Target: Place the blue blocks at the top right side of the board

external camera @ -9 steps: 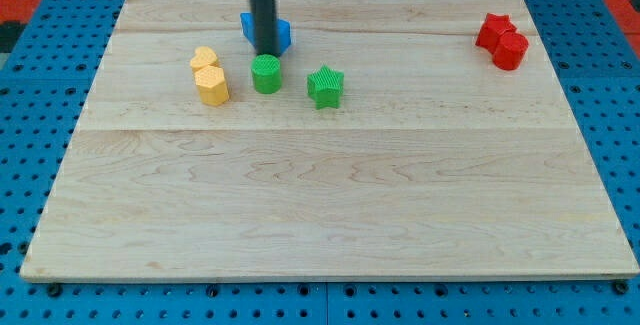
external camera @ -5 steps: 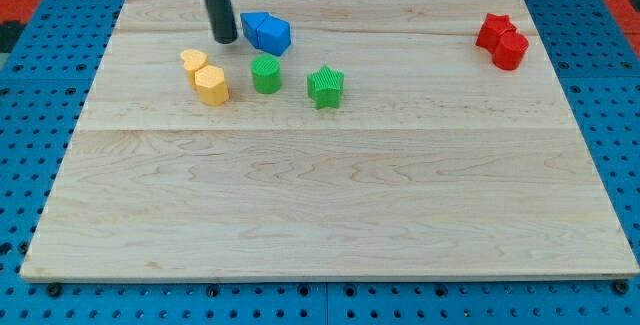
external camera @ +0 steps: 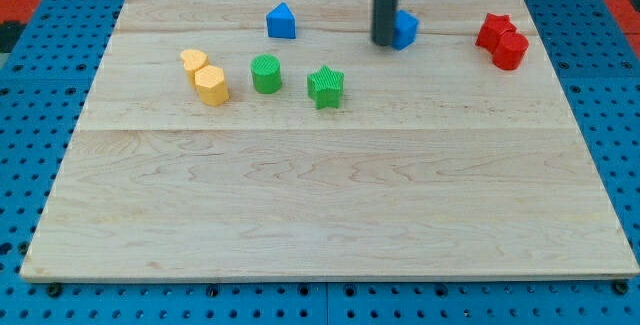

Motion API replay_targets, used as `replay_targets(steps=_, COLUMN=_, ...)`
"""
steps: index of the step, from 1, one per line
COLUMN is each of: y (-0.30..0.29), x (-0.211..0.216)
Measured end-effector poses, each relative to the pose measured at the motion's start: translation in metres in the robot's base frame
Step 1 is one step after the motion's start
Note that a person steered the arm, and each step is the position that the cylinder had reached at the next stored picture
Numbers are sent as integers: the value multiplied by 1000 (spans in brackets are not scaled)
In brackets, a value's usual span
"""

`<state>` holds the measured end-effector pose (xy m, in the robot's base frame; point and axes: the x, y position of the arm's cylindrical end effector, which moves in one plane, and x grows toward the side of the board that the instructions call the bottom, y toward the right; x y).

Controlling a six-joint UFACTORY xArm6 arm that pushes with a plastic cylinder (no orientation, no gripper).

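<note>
Two blue blocks lie near the board's top edge. A blue triangular block (external camera: 281, 21) sits left of centre. A second blue block (external camera: 405, 29) sits further right, partly hidden behind the dark rod. My tip (external camera: 385, 42) touches that block's left side. A red star (external camera: 493, 30) and a red cylinder (external camera: 510, 51) stand at the top right.
A yellow heart (external camera: 193, 62) and a yellow hexagon (external camera: 212, 85) sit at the upper left. A green cylinder (external camera: 265, 73) and a green star (external camera: 325, 86) stand to their right. The wooden board (external camera: 330, 195) lies on a blue pegboard.
My tip swept from the blue blocks' left side far to the right. One blue block slid right with it; the triangular one shifted slightly right and stayed behind.
</note>
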<state>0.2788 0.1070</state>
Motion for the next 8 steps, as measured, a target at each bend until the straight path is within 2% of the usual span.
replay_targets(steps=1, y=52, x=-50)
replay_targets(steps=2, y=24, x=-31)
replay_targets(steps=3, y=-44, x=-4)
replay_targets(steps=4, y=-30, x=-2)
replay_targets(steps=5, y=-66, x=50)
replay_targets(steps=6, y=-186, x=55)
replay_targets(steps=7, y=-224, x=29)
replay_targets(steps=8, y=-229, x=5)
